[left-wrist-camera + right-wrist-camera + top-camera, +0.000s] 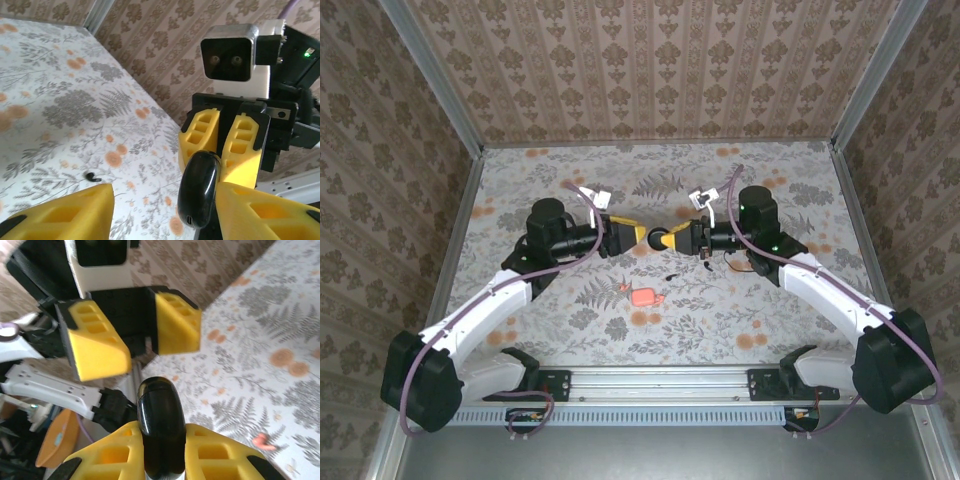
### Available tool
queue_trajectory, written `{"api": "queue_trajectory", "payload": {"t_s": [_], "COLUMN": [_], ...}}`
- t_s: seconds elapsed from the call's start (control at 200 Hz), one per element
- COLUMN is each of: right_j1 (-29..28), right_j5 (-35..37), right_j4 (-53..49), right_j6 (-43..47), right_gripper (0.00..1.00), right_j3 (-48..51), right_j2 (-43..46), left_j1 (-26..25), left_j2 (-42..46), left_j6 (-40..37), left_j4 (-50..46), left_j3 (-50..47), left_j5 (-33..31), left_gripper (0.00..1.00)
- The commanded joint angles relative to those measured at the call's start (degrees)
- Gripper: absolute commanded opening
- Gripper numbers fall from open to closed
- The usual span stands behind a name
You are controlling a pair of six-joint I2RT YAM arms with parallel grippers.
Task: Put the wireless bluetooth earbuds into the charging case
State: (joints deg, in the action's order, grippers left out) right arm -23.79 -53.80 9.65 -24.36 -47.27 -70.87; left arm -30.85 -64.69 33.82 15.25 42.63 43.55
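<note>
A glossy black oval charging case (160,425), with a lid seam and a port at one end (199,192), is held in mid-air above the table's middle. My right gripper (161,442) is shut on it, a yellow finger against each flat side. Facing it, my left gripper (165,200) is open: one finger stands beside the case, the other well apart. Both grippers meet nose to nose in the top view, left (631,236) and right (663,240). Two tiny black earbuds lie on the floral table below them (669,275).
A small salmon-pink object (645,297) lies on the table (740,320) nearer the arm bases (263,441). Patterned walls enclose the table on three sides. The rail with both arm bases (660,380) runs along the near edge.
</note>
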Motion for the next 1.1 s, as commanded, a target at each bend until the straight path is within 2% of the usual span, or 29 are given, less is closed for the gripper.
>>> {"api": "queue_trajectory", "payload": {"t_s": [0.0, 0.105, 0.13, 0.305, 0.455, 0.845, 1.005, 1.095], "right_j1": [0.04, 0.38, 0.44, 0.4, 0.38, 0.02, -1.2, -2.12], "right_j5": [4.4, 6.95, 7.54, 13.33, 17.0, 18.02, 18.42, 18.66], "right_j4": [-9.8, -11.06, -11.1, -14.1, -15.66, -22.44, -25.53, -27.52], "right_j6": [8.96, 11.03, 11.55, 14.87, 16.42, 22.19, 28.99, 35.25], "right_gripper": [0.15, 0.15, 0.14, 0.14, 0.14, 0.14, 0.13, 0.13], "right_j3": [-2.13, -1.78, -1.74, -2.88, -4.66, -9.85, -10.3, -10.57], "right_j2": [0.27, -0.47, -0.6, -1.93, -3.29, -6.57, -5.45, -4.91], "left_j1": [2.22, 4.39, 6.51, 11.82, 14.22, 15.12, 14.48, 13.07], "left_j2": [0.95, 0.37, 0.28, -0.5, -2.12, -2.95, -1.31, 0.31], "left_j6": [-4.86, -5.75, -6.13, -10.54, -15.19, -21.12, -25.32, -30.4], "left_j4": [-4.16, -4.3, -4.5, -8.41, -13.01, -14.73, -15.76, -17.95], "left_j3": [-0.34, -1.84, -2.17, -2.01, 0.15, 1.29, 1.06, 1.03], "left_j5": [-0.24, 0.56, 0.81, 2.33, 2.23, 1.4, 1.62, 1.31], "left_gripper": [0.58, 0.59, 0.6, 0.61, 0.62, 0.62, 0.61, 0.6]}}
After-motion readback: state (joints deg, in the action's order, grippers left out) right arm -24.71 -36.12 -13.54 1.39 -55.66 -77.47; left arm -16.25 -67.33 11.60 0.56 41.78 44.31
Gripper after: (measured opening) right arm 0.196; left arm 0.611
